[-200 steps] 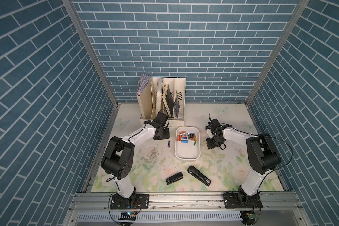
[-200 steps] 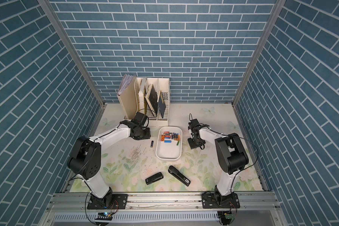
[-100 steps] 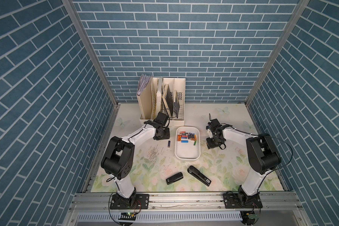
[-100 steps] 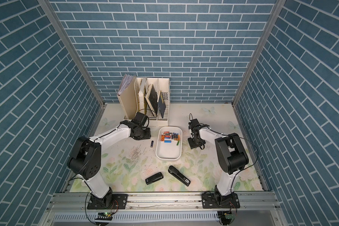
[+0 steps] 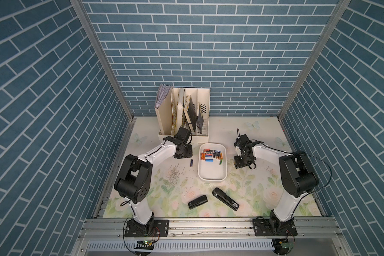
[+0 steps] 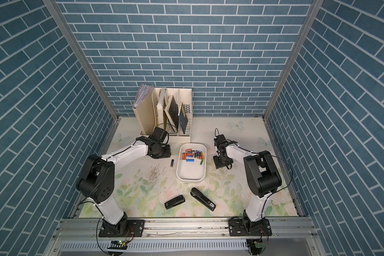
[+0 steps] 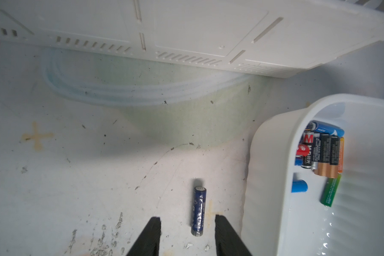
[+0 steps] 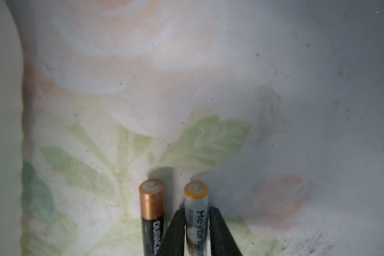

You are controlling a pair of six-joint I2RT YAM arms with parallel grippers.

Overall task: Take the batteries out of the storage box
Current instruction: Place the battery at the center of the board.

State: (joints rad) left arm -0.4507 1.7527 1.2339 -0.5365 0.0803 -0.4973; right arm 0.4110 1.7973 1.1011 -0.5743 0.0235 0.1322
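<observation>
- Batteries (image 5: 211, 155) mostly lie in the storage box (image 5: 212, 174), bunched up at its far end. The near end of the box is bare.
- The box sits in the middle of the counter (image 5: 242, 192), between the two arms.
- Only three are out that I can see, so I think the job is near its start. Well over ten are left to lift out.
- One blue battery (image 7: 198, 210) lies flat on the counter just beside the box, on the left arm's side.
- One black-and-gold battery (image 8: 152, 219) lies on the counter on the other side of the box.
- A white battery (image 8: 196, 199) is right next to it, side by side with it.
- The right hand (image 8: 196, 210) is partly open around the white battery, with one finger on each side.
- The left hand (image 7: 187, 219) is released and holds nothing. Its two fingers stand apart, and the blue battery lies between them, touching neither.
- The left arm (image 5: 157, 153) is stretched out low, with its hand tipped down at the counter near the file holder (image 5: 183, 115).
- The right arm (image 5: 266, 151) bends round toward the box. Its hand points down at the counter just beside the box's wall.
- In the top right view the right hand hides its two batteries.
</observation>
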